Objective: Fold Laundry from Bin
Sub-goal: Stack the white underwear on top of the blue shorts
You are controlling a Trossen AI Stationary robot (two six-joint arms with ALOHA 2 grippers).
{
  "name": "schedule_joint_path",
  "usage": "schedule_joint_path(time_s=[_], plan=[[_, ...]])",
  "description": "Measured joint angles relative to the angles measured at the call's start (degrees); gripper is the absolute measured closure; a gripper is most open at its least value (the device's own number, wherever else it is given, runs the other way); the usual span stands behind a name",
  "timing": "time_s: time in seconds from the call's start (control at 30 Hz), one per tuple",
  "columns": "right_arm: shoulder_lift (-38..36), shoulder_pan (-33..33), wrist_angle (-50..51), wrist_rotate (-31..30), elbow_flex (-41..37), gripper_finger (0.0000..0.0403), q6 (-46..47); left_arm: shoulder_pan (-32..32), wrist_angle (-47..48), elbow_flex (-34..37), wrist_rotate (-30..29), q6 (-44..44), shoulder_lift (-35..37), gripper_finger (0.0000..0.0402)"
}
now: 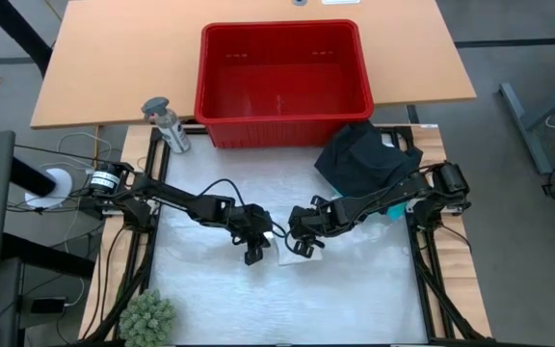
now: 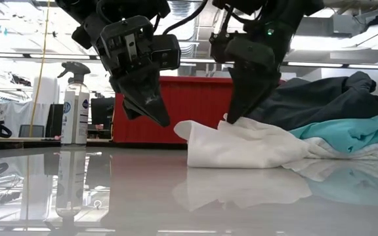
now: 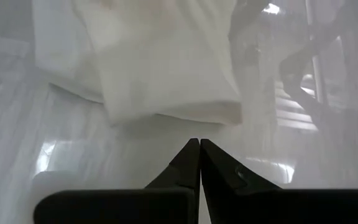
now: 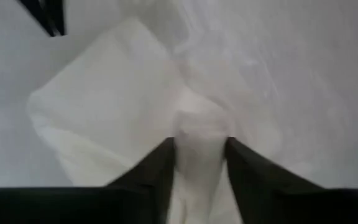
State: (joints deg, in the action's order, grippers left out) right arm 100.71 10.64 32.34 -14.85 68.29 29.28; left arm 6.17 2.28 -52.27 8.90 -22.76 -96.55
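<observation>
A small white piece of laundry (image 2: 241,149) lies folded on the glossy white table top, also seen in the high view (image 1: 285,256). My right gripper (image 4: 201,149) comes down on its far part, fingers either side of a bunched ridge. My left gripper (image 3: 199,146) is shut with nothing in it, hanging just above the table (image 2: 155,115) to the left of the piece. Black clothing (image 1: 364,154) and a turquoise shirt (image 2: 353,134) lie heaped at the right. The red bin (image 1: 282,82) stands at the far edge. My right gripper is closing on a raised, bunched ridge of the white piece (image 4: 201,127) between its two fingers (image 4: 163,165). It comes from above, slanting down from the table's right. The piece still rests on the table, its folded end (image 2: 199,154) lying flat; how many layers lie between the fingers I cannot tell.
A spray bottle (image 1: 167,125) stands at the far left beside the bin. A small green plant (image 1: 147,318) sits at the near left corner. Bare table top stretches across the near half (image 1: 287,308).
</observation>
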Motion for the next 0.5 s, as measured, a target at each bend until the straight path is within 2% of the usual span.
schedule_joint_path(time_s=[0.17, 0.23, 0.5], plan=[[0.0, -0.4, -0.9, 0.3, -1.1, 0.0346, -0.8, 0.0, 0.0, 0.0, -0.6, 0.0, 0.0, 0.0401], [0.0, -0.3, -1.0, 1.1, -1.2, 0.0378, -0.9, 0.0, 0.0, 0.0, -0.6, 0.0, 0.0, 0.0401], [-3.0, -0.3, -0.6, -0.8, -0.9, 0.0379, 6.9, 0.0, 0.6, 0.0, -0.6, 0.0, 0.0, 0.0401]])
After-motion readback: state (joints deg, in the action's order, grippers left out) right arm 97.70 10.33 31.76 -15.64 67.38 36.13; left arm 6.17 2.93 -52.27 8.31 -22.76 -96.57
